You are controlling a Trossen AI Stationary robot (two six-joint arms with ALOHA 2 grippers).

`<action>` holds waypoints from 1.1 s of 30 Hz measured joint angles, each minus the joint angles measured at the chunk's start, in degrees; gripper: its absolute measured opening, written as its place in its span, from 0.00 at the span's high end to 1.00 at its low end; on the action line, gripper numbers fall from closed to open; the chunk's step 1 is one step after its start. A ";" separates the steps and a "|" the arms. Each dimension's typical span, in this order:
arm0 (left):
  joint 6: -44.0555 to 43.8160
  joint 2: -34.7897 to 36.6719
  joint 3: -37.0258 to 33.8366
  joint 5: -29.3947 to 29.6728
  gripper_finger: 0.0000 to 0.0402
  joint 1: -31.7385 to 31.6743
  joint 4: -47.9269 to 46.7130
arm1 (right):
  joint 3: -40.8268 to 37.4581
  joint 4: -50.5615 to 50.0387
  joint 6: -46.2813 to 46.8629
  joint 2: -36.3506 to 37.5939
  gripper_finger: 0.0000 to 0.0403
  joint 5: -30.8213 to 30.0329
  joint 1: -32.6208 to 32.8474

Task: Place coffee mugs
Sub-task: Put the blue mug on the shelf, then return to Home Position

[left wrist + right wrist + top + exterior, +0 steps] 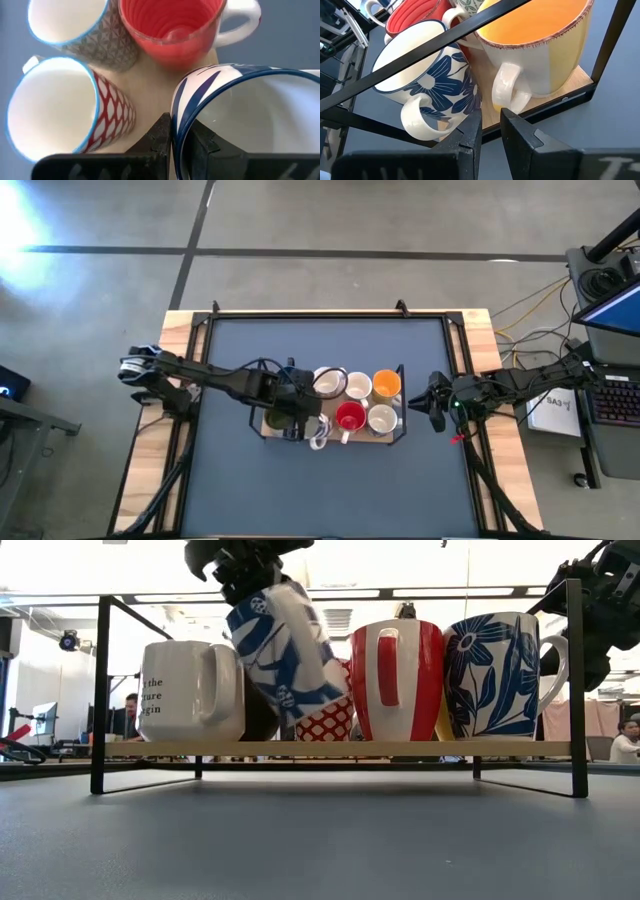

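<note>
Item: low wooden shelf in a black wire frame (574,690), standing mid-bench (330,490) and carrying the coffee mugs.

- White mug with black lettering (190,690) — upright at one end of the shelf, low view.
- Blue-and-white leaf-pattern mug (288,648) — tilted, its base above the shelf board, rim pinched by the left end effector (180,145); one finger sits inside the rim, the other outside.
- White mug with red lattice (60,112) — just beside the held mug, partly hidden behind it in the low view.
- Grey-patterned mug with a blue rim (75,27) — beside the lattice mug.
- Red mug with a white handle (396,680) — upright, between the tilted mug and the blue flower mug.
- White mug with blue flowers (427,80) — upright at the shelf's right end, handle facing outward.
- Cream mug with an orange inside (535,45) — beside it, at the shelf's corner.

Right end effector (489,135) — hovering just off the right end of the frame, fingers slightly spread, gripping nothing.
</note>
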State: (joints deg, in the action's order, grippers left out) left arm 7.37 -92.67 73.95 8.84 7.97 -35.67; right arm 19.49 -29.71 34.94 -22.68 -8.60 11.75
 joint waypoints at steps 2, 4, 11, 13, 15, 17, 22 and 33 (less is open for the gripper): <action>0.14 -0.11 0.00 -0.09 0.96 -0.14 0.48 | 0.00 0.00 0.00 -0.02 0.85 0.00 -0.02; 0.68 -0.34 -0.28 -0.82 0.96 -0.33 0.06 | 0.01 0.01 0.00 -0.02 0.85 0.00 -0.01; 1.19 -1.44 -0.30 -0.92 0.96 -0.61 1.56 | 0.00 0.02 0.00 -0.04 0.85 0.00 -0.02; 1.19 -1.91 -0.28 -1.03 0.96 -0.93 1.39 | 0.00 0.00 0.00 -0.04 0.85 0.00 -0.01; 1.13 -2.25 -0.27 -1.14 0.96 -1.20 1.65 | 0.01 0.00 0.00 -0.04 0.85 0.00 -0.01; 0.96 -2.53 -0.16 -1.12 0.96 -1.34 1.67 | 0.00 0.00 0.00 -0.04 0.85 0.00 -0.02; 0.56 -2.60 -0.14 -1.02 0.96 -1.40 1.65 | 0.00 0.00 0.00 -0.07 0.85 0.00 -0.02; -4.36 -2.59 -0.14 -0.90 0.87 -1.70 1.14 | 0.01 0.01 0.00 -0.07 0.85 0.00 -0.02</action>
State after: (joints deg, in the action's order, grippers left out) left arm 3.01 -95.26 73.82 7.94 6.26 -34.53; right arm 19.50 -29.70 34.94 -22.74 -8.60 11.73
